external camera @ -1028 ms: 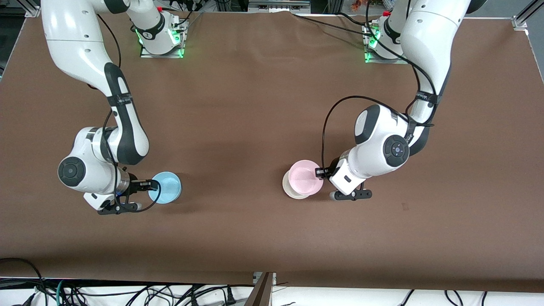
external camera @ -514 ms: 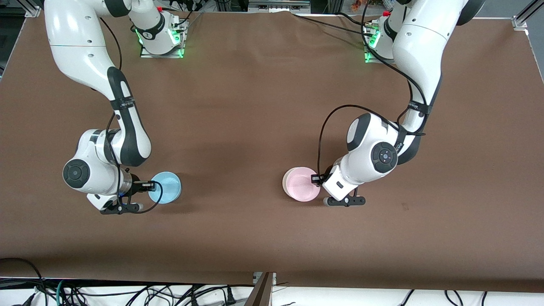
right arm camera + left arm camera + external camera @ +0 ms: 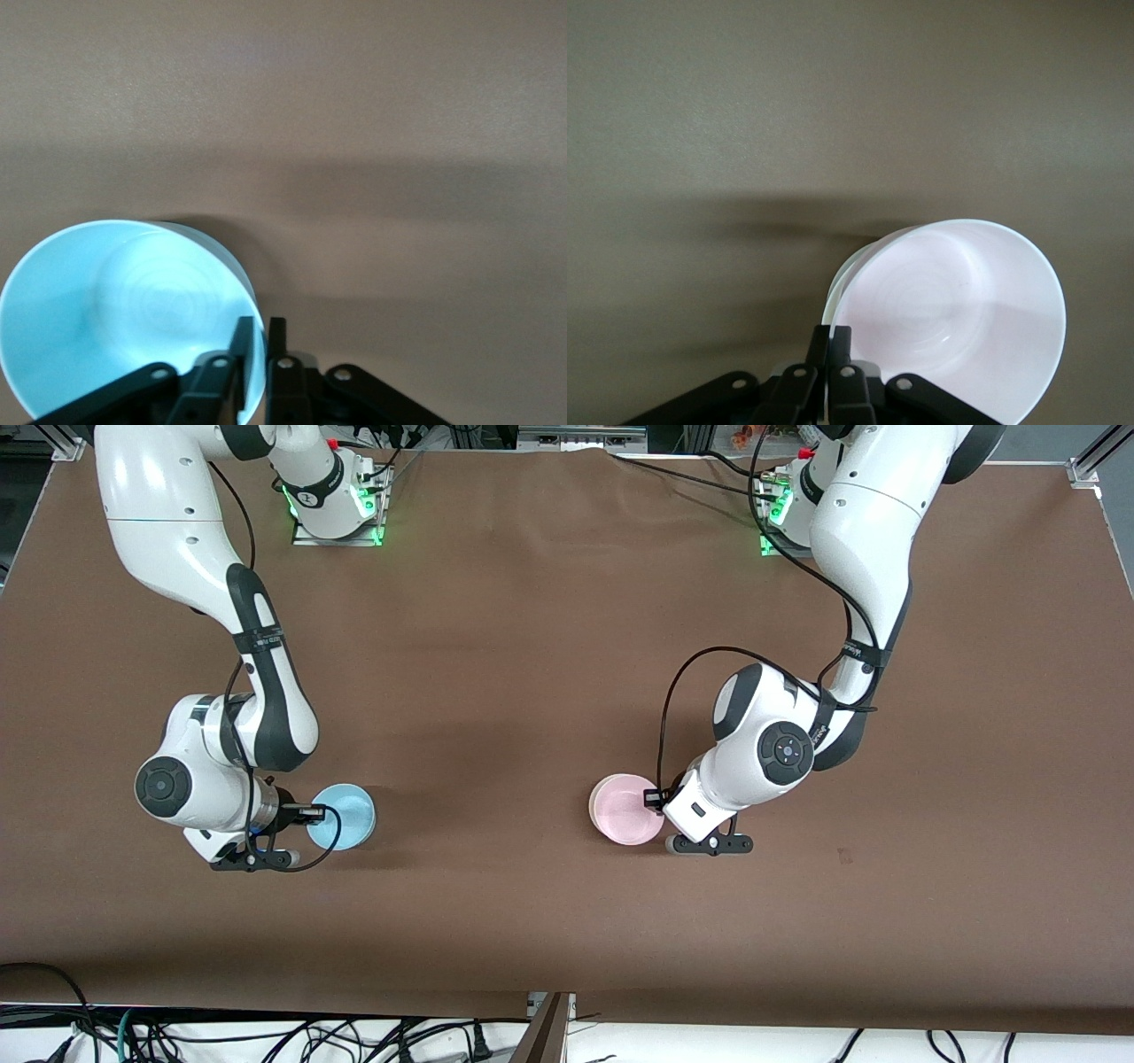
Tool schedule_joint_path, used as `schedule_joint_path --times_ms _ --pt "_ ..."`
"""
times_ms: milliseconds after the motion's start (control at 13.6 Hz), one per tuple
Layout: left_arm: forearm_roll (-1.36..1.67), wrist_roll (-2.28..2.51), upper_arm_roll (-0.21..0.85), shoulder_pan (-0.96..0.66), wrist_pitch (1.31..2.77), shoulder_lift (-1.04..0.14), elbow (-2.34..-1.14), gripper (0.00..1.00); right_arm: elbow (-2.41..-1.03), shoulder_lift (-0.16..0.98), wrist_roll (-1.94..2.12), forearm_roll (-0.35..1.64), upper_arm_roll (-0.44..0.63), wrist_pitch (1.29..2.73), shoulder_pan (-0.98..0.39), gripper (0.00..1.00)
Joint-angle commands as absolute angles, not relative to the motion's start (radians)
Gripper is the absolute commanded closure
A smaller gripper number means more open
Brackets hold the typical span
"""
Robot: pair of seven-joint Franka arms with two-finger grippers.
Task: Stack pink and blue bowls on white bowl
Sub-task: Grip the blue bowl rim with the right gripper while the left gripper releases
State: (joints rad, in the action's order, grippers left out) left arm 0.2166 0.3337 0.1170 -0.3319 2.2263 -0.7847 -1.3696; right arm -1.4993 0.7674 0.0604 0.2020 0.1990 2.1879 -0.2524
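Note:
The pale pink bowl (image 3: 627, 810) sits nested in the white bowl (image 3: 593, 804), of which only a rim sliver shows, near the table's middle. My left gripper (image 3: 656, 799) is shut on the pink bowl's rim at the side toward the left arm's end. In the left wrist view my left gripper (image 3: 833, 341) pinches the pink bowl (image 3: 948, 310), and the white bowl's rim (image 3: 845, 276) shows just outside it. The sky-blue bowl (image 3: 344, 817) is toward the right arm's end. My right gripper (image 3: 312, 812) is closing on its rim; the right wrist view shows my right gripper (image 3: 259, 335) on the blue bowl (image 3: 115, 310).
The brown table (image 3: 532, 646) bears nothing else. The arm bases (image 3: 337, 514) stand along the edge farthest from the front camera. Cables hang below the table's near edge (image 3: 549, 1010).
My left gripper has brought the pink bowl down and across until it is a little off centre in the white bowl. The right arm and the blue bowl have barely shifted.

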Motion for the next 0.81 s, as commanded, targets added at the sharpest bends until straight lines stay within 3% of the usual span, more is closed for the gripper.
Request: schedule_joint_path --times_ms 0,661,734 --pt "0.193 0.350 0.109 -0.345 2.226 -0.796 -1.348 1.00 -1.480 0.764 0.006 0.219 0.198 2.177 -0.258 1.00" --pt "0.193 0.371 0.112 -0.353 2.226 -0.813 -1.350 1.00 -1.324 0.733 -0.138 0.238 0.170 1.921 -0.310 1.00" --pt "0.193 0.371 0.113 -0.353 2.226 -0.813 -1.350 0.89 -1.324 0.732 -0.147 0.239 0.163 1.921 -0.311 1.00"
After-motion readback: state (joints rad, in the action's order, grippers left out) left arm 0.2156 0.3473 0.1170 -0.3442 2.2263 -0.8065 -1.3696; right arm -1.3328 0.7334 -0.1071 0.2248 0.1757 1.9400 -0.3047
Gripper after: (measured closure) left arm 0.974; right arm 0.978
